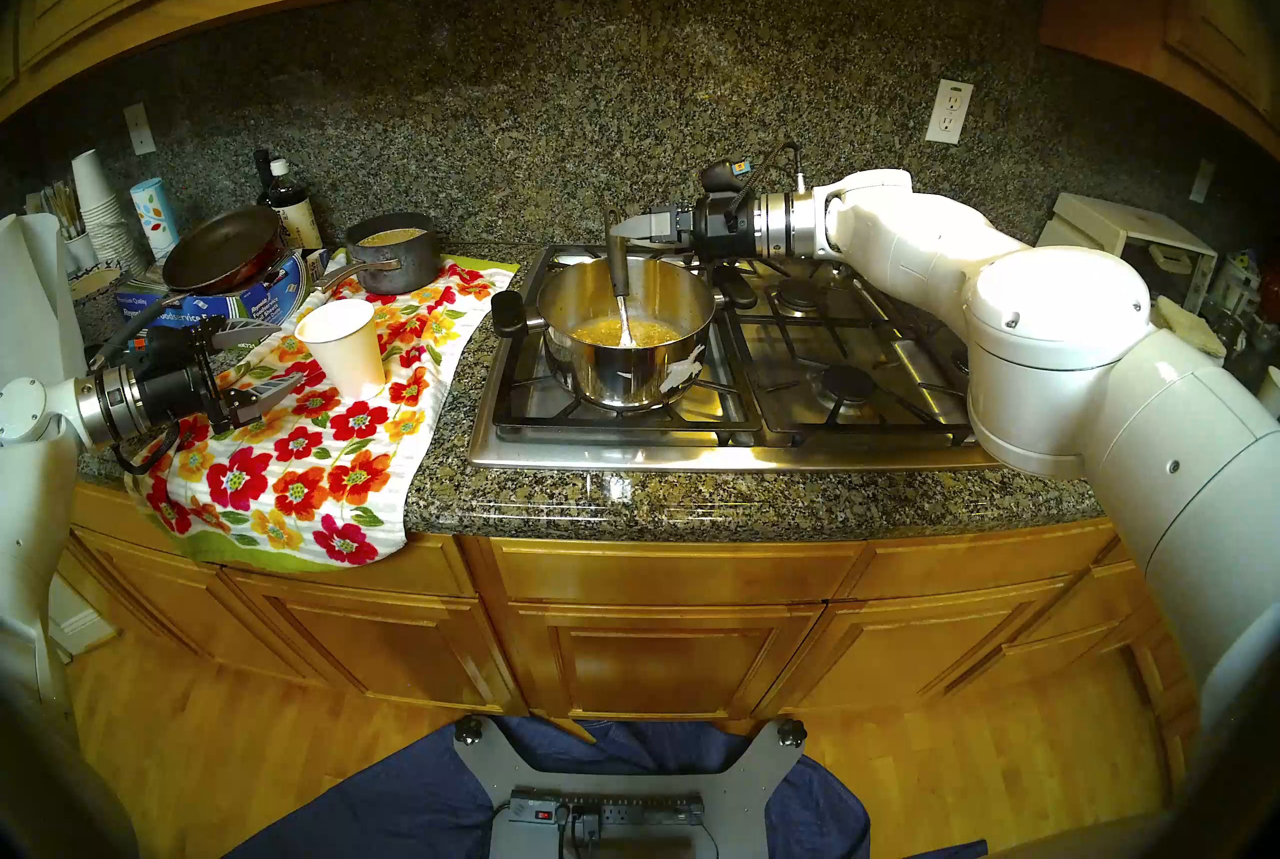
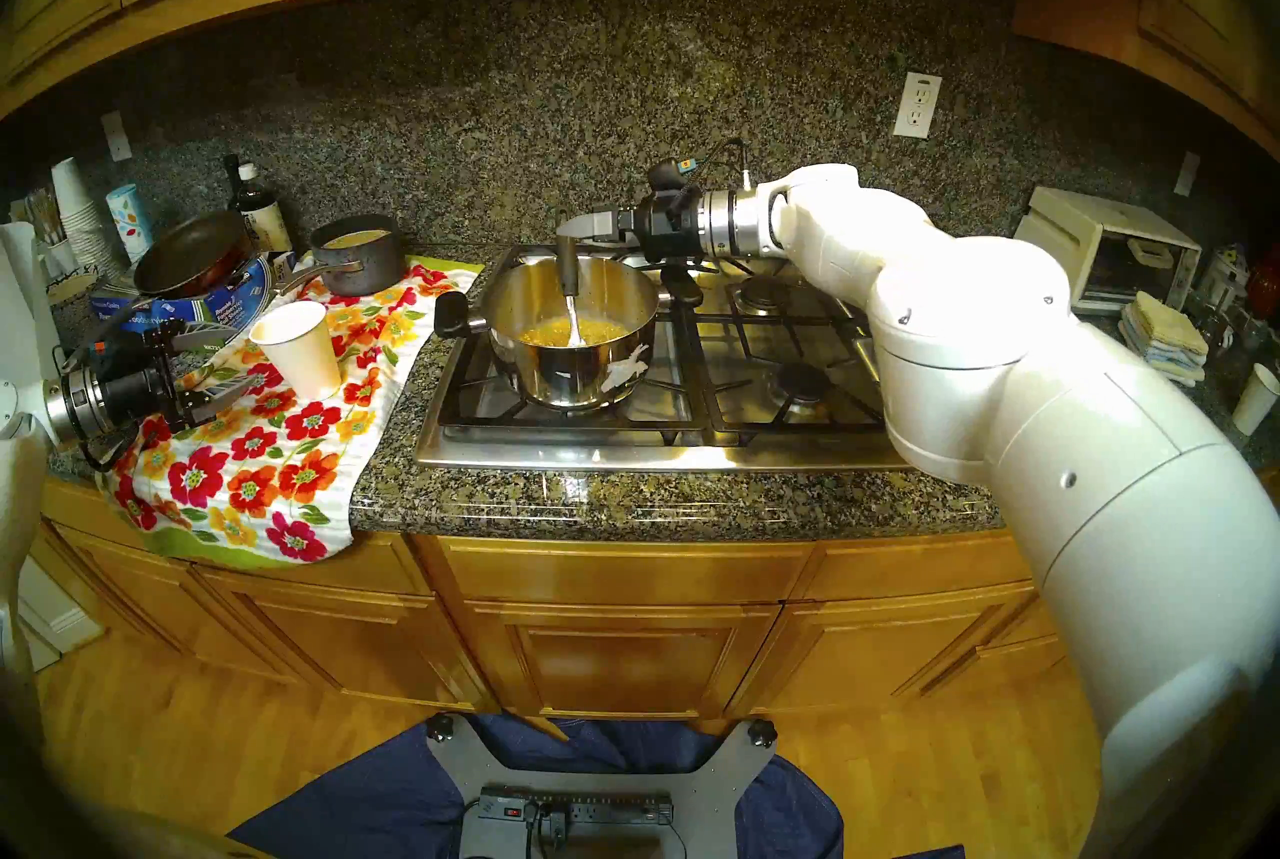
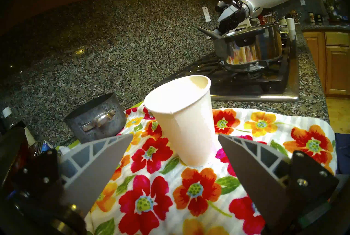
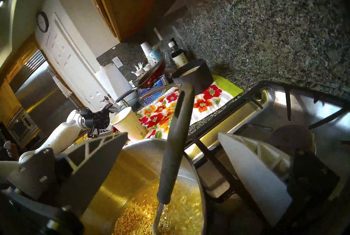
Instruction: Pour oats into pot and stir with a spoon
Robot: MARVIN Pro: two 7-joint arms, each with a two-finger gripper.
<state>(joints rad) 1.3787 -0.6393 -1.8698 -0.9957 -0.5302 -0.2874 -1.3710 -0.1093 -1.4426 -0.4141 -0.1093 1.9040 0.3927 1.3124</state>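
Observation:
The shiny steel pot (image 1: 627,383) (image 2: 575,379) (image 3: 251,48) stands on the front left burner of the stove. Tan-golden oats (image 1: 602,332) (image 2: 547,330) (image 4: 136,215) cover its bottom. The spoon (image 1: 616,269) (image 2: 569,272) (image 4: 176,143) stands in the oats, its black handle leaning up over the far rim. My right gripper (image 1: 627,227) (image 2: 571,227) (image 4: 172,134) hovers at the handle's top, open, with the handle between its spread fingers and untouched. My left gripper (image 1: 289,353) (image 2: 241,359) (image 3: 175,135) is open low over the floral towel, holding nothing.
A white paper cup (image 1: 343,345) (image 3: 181,121) stands upright just ahead of my left fingertips on the floral towel (image 1: 312,456). Behind it sit a dark grey saucepan (image 1: 395,255) and a frying pan (image 1: 221,248) on boxes. A toaster oven (image 1: 1136,255) stands far right.

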